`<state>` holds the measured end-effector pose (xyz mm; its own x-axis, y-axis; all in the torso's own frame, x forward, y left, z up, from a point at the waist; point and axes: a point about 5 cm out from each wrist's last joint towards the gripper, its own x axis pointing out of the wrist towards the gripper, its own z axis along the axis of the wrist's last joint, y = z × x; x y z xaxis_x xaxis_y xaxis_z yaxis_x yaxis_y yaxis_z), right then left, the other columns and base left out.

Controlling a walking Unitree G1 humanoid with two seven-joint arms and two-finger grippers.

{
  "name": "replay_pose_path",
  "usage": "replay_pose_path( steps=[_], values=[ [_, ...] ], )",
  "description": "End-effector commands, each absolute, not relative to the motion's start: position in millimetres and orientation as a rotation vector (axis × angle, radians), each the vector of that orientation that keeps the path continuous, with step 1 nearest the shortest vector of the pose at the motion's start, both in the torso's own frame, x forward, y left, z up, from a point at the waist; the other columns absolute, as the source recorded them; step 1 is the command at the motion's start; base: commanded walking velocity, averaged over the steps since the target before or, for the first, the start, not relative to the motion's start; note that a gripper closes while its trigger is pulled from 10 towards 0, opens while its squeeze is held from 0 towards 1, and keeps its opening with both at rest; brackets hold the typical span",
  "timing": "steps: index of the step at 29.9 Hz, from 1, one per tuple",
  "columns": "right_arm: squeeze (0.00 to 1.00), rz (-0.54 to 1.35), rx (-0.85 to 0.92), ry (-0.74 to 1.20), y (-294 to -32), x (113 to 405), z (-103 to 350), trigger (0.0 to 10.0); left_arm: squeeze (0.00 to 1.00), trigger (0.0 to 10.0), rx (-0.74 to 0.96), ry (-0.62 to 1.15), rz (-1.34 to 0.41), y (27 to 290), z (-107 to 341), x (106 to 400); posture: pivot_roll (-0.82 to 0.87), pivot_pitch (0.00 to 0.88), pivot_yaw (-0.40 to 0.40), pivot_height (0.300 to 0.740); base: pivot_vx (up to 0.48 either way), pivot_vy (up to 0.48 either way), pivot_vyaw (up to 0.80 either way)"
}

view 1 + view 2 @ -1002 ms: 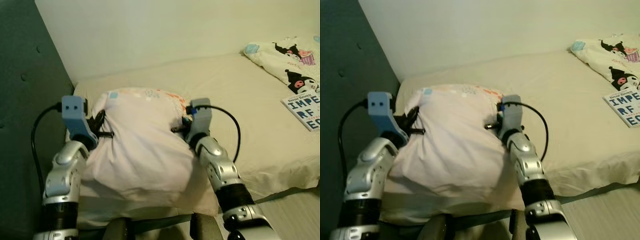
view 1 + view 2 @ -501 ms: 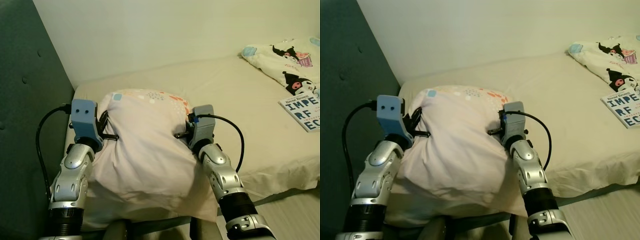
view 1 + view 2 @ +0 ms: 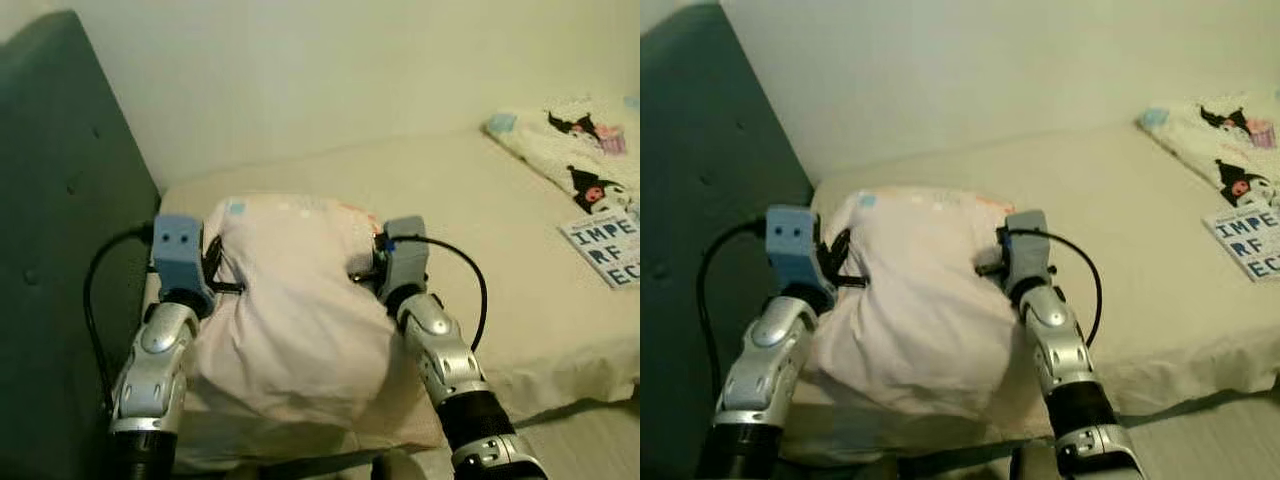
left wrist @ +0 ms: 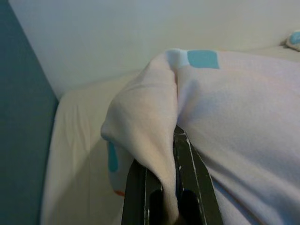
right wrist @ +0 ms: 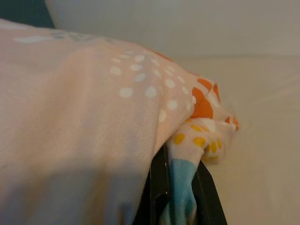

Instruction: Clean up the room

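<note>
A large pale pink pillow with small coloured patches hangs between my two arms over the head end of the bed. My left gripper is shut on the pillow's left edge, a fold of cloth pinched between its black fingers. On the pillow's right edge my right gripper is shut too, with a spotted orange and blue corner squeezed between its fingers. The pillow's lower part sags down toward the bed's front edge.
A dark green padded headboard rises on the left, close to my left arm. A white wall runs behind the bed. At the far right lie a cartoon-printed quilt and a book. Floor shows at the lower right.
The pillow and both grippers sit a little higher. The camera has shifted, so more of the headboard shows. Both grips hold unchanged.
</note>
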<state>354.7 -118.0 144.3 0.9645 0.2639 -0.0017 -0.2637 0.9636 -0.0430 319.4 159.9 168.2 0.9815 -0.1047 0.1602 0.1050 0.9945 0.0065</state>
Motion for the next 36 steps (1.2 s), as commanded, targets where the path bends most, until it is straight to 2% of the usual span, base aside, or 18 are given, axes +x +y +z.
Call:
replay_pose_path(
  steps=[1, 9, 18, 26, 36],
  values=[
    [0.0, 0.326, -0.047, -0.088, -103, 353, 159, 10.0, 0.0, 10.0, 0.011, -0.23, -0.124, 154, 180, 318, -0.03, 0.07, 0.031, 0.708, 0.0, 0.0, 0.0],
    [0.0, 0.331, -0.052, -0.09, -102, 353, 160, 10.0, 0.0, 10.0, 0.005, -0.227, -0.113, 155, 179, 319, -0.03, 0.072, 0.032, 0.74, 0.0, 0.0, 0.0],
    [0.0, 0.319, -0.049, -0.1, -104, 352, 158, 10.0, 0.0, 10.0, 0.013, -0.215, -0.127, 152, 177, 319, -0.03, 0.069, 0.042, 0.74, 0.0, 0.0, 0.0],
    [0.0, 0.285, -0.199, -0.1, -105, 350, 148, 10.0, 0.0, 10.0, 0.016, -0.179, -0.134, 151, 168, 318, -0.03, 0.067, 0.051, 0.74, 0.0, 0.0, 0.0],
    [0.0, 0.284, -0.151, -0.107, -110, 345, 142, 10.0, 0.0, 10.0, 0.075, -0.198, -0.158, 145, 166, 316, -0.04, 0.054, 0.049, 0.74, 0.0, 0.0, 0.0]
  ],
)
